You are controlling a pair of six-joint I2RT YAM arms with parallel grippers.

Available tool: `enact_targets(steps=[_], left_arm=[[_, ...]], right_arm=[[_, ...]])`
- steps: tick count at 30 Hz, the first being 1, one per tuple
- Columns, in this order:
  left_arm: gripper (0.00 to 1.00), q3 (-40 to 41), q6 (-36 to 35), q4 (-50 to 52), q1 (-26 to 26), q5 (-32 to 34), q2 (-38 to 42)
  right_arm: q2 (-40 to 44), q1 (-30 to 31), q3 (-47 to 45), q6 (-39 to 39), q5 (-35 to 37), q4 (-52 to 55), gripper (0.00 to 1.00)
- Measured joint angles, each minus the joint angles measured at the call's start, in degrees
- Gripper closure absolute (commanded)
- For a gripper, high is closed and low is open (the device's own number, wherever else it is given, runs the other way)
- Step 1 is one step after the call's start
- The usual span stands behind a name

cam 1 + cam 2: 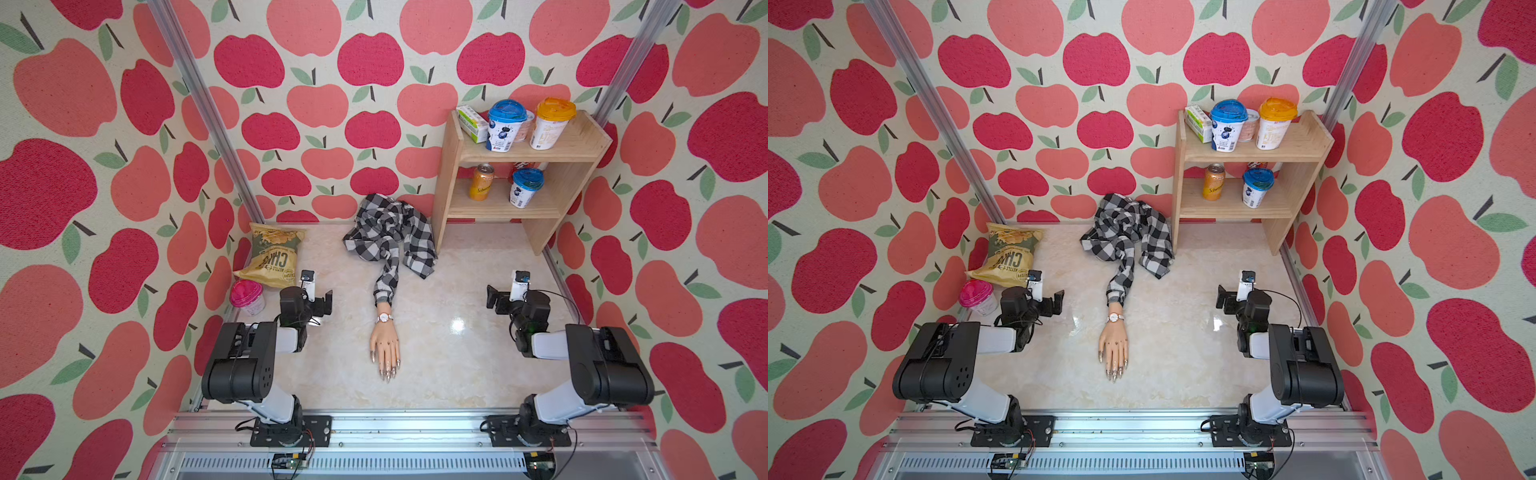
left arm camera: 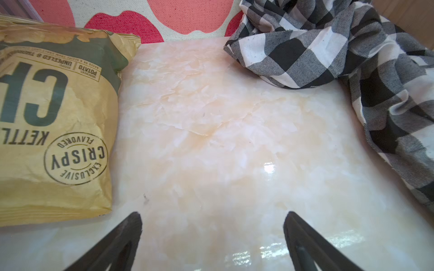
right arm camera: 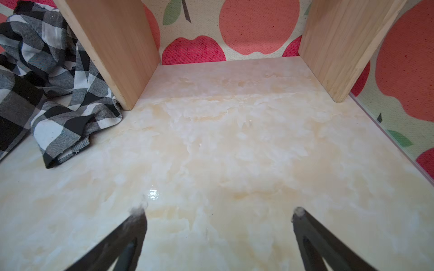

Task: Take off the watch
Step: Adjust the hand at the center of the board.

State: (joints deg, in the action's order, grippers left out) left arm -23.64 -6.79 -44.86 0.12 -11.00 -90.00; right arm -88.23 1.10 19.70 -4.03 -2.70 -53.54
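The watch was strapped round the wrist of the mannequin hand, dial facing up, between the back of the hand and the cuff of the checked shirt. The hand lay palm down in the middle of the bench, its fingers toward the robot's bases. That pose likely served to leave the strap reachable from either side. The sleeve stopped short of the watch and did not cover it.

The left gripper stood to the left of the hand and the right gripper to its right, both well apart from it. Both were released, jaws spread wide, with only bare bench between them. Neither wrist view caught the watch, so both arms looked parked rather than engaged.

Farther left of the hand lay a chip bag and a pink-lidded cup. A wooden shelf of cups and a can stood beyond the hand to its right, seemingly just clutter.
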Motion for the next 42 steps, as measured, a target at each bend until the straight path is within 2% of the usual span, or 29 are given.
enact_targets(steps=[24,26,28,32,35,39,42], left_arm=[[0.03,-0.04,0.87,0.04,0.22,0.02,0.0],[0.03,-0.2,0.98,0.07,0.04,0.7,0.0],[0.03,-0.52,1.16,0.61,-0.48,2.34,0.17],[0.03,-4.81,1.33,8.98,-1.55,5.31,2.86],[0.03,-9.7,1.51,15.98,-2.36,7.61,5.68],[0.02,-20.7,3.06,30.6,-5.53,10.86,7.19],[0.02,-27.78,4.94,40.74,-8.96,13.88,7.54]], right_arm=[[0.0,0.0,0.0,-0.02,0.02,0.0,0.0],[0.52,0.0,0.55,-0.02,0.22,2.08,0.0],[2.75,0.0,2.86,-0.04,0.83,8.57,0.0],[11.02,-0.07,8.79,-1.09,1.77,19.45,0.0],[16.65,-0.66,12.33,-5.73,1.99,26.14,0.0],[18.36,-2.67,16.31,-12.5,-0.76,34.71,0.0],[17.88,-1.95,18.53,-15.23,-3.98,41.81,0.0]])
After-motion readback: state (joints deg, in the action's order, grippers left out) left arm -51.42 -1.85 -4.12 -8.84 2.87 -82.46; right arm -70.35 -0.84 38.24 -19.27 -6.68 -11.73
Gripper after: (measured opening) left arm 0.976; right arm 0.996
